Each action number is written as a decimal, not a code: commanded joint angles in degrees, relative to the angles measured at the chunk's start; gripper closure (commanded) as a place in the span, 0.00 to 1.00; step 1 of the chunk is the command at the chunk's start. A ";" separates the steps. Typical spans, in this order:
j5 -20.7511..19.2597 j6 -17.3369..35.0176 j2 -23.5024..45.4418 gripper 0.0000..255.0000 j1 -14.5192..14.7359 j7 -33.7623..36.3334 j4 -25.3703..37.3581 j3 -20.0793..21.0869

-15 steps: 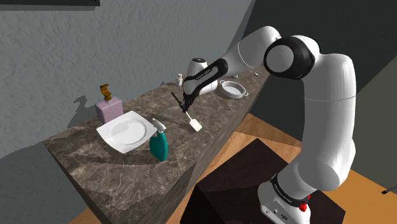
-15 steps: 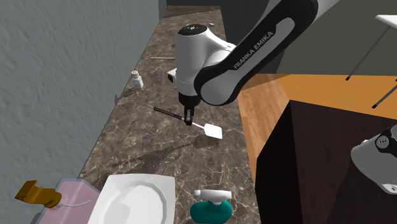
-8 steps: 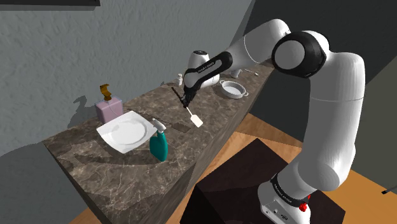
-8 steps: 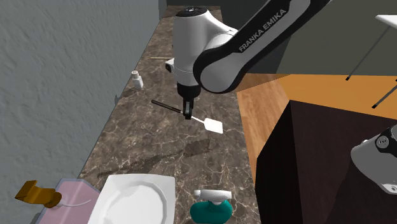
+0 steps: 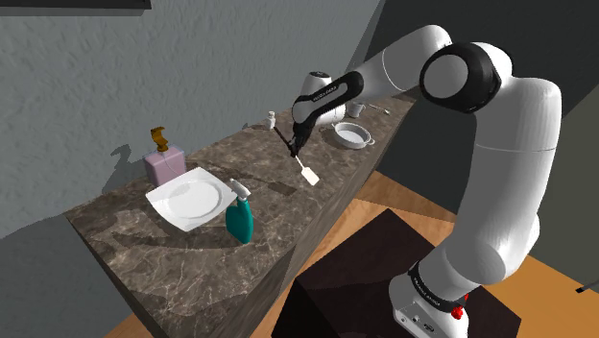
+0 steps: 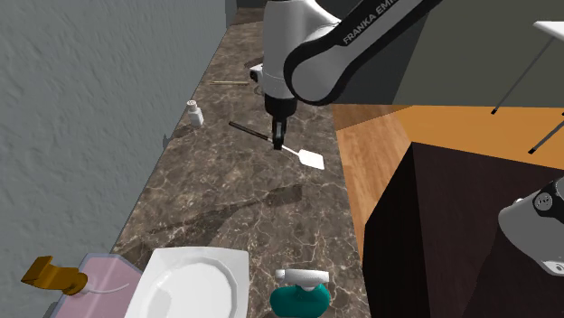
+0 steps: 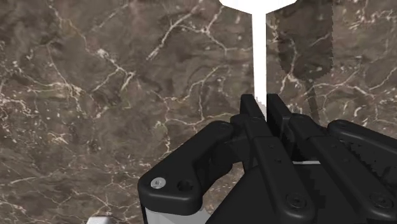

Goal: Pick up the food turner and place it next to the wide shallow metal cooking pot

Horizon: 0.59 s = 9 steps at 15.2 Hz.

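Your tool (image 5: 296, 151) is clenched on the food turner (image 5: 309, 177). In the wrist view its fingers (image 7: 250, 108) clasp the thin white neck, with the blade out ahead. In the shoulder view the turner hangs at mid-frame over the table (image 5: 173, 259), dark handle up and to the left, white blade tipped down to the lower right. Its shadow lies apart from it on the marble, so it looks clear of the surface. Gripping it near the middle likely keeps it from swinging as you carry it. The wide shallow pot (image 5: 352, 134) sits just up and right of the tool, near the table's far end. You should aim for bare marble beside its rim, close but not touching.
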 commanded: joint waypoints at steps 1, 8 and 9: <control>0.47 0.14 -0.21 1.00 -2.17 -2.85 -0.44 -0.28; 2.05 -0.71 0.45 1.00 -9.59 -12.38 0.80 -1.31; 2.27 -0.95 0.70 1.00 -10.62 -13.71 1.25 -1.47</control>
